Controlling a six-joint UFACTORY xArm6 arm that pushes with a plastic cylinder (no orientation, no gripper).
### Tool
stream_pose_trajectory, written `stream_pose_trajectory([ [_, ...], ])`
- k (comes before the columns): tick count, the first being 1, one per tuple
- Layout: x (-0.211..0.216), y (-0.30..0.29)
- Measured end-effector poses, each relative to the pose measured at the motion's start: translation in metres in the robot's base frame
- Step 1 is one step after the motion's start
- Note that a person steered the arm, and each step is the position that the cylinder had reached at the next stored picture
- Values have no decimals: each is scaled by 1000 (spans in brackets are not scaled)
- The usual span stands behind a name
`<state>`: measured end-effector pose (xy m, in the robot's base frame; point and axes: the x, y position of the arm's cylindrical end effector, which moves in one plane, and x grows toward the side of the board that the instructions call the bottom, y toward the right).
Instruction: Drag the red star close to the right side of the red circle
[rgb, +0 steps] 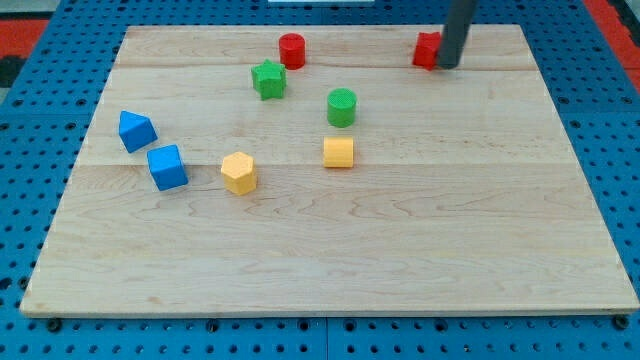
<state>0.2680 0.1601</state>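
The red star (427, 50) lies near the view's top right, partly hidden behind my rod. My tip (447, 67) rests on the board against the star's right side. The red circle (292, 50) stands near the view's top centre, well to the left of the star and apart from it.
A green star (268, 79) sits just below-left of the red circle. A green circle (342, 107) and a yellow block (339, 152) lie at centre. A yellow hexagon (239, 172) is left of centre. Two blue blocks (136, 130) (167, 167) sit at the left. The wooden board (330, 260) ends just above the red blocks.
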Motion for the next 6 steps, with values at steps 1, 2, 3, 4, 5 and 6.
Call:
stream_pose_trajectory([
  [1,-21,82],
  [2,-39,21],
  [3,-36,-100],
  [4,-21,-114],
  [5,34,-72],
  [6,41,-141],
])
